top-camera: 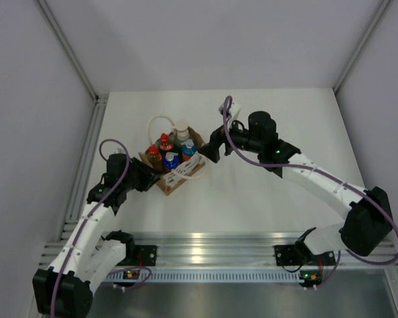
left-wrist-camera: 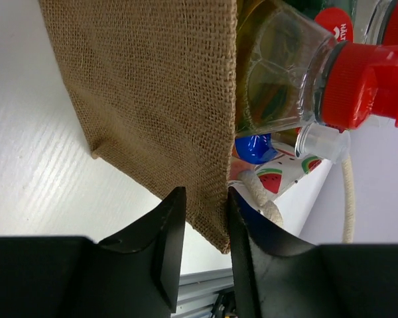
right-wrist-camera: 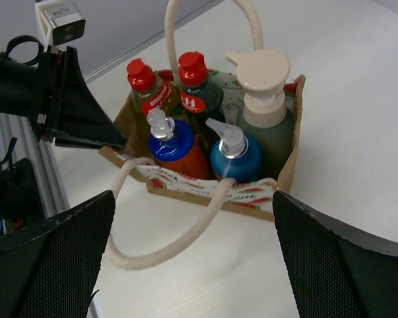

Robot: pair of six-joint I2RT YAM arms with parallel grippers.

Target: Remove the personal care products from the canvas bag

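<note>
— Left hand point(left-wrist-camera: 203, 196), state?
— Clamped on the canvas bag point(left-wrist-camera: 152, 99), one finger on each side of the burlap wall, near a corner.
— Right hand point(right-wrist-camera: 192, 197)?
— Spread wide, gripping nothing. It's apart from the bag and aimed at the printed side.
— Bag location?
— On the white counter point(right-wrist-camera: 358, 79), between the two hands.
— Products?
— All five are inside, upright. On the side near the right hand: orange bottle point(right-wrist-camera: 186, 159) with a blue cap, and blue bottle point(right-wrist-camera: 235, 159) with a white nozzle. Behind them: yellow-green bottle point(right-wrist-camera: 149, 96) and dark green bottle point(right-wrist-camera: 199, 93), both red-capped. Grey-green pump bottle point(right-wrist-camera: 268, 122) is at the end.
— Handles?
— One rope handle point(right-wrist-camera: 156, 248) has flopped onto the counter. The other arcs up behind the bottles.
</note>
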